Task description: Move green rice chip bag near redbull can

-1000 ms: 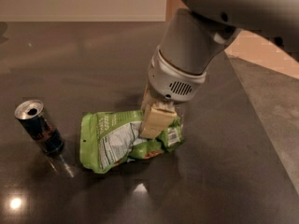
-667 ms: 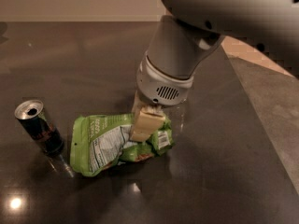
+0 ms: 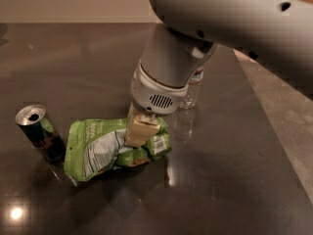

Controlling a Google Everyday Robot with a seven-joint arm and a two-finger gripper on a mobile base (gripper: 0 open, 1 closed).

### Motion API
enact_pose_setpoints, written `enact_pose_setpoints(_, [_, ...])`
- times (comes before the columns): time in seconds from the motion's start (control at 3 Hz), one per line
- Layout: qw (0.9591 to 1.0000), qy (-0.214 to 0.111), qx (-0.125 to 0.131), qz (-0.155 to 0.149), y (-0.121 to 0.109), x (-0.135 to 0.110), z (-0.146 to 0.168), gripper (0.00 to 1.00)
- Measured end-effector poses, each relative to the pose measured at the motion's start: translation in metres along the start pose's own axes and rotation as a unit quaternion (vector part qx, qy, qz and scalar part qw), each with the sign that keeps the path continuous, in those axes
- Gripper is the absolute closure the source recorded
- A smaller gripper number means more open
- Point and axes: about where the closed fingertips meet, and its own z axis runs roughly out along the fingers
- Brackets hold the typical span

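Bag (image 3: 98, 148) has slid toward nine o'clock, now just beside the can (image 3: 39, 131); pincer (image 3: 141, 131) is opening at it.

Arm (image 3: 230, 13) — a broad, smooth shell, pale grey-white, with a few small dark round holes, one near the upper right. Wrist (image 3: 171, 58) — a thick grey cylinder. Below it sits a brighter white collar (image 3: 146, 89), edged at the top by a thin dark seam and bearing a small oval vent grille (image 3: 159, 101) of dark slots. The gripper (image 3: 141, 131) is at the collar's lower end, mid-view, down on the green rice chip bag (image 3: 93, 153). Its blocky, cream-yellow fingers (image 3: 143, 125) are opening at the bag's crumpled top.
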Motion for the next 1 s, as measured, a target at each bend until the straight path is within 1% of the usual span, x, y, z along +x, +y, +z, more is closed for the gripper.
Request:
enact_pose_setpoints(0.33, [1.0000, 0.000, 0.002, -0.001, 0.0008, -0.0013, -0.0010, 0.12])
enact_pose_setpoints(0.67, [1.0000, 0.000, 0.003, -0.003, 0.0014, -0.0026, -0.0017, 0.00])
enact_pose_setpoints(1.0, [1.0000, 0.000, 0.004, -0.003, 0.0014, -0.0027, -0.0018, 0.00])
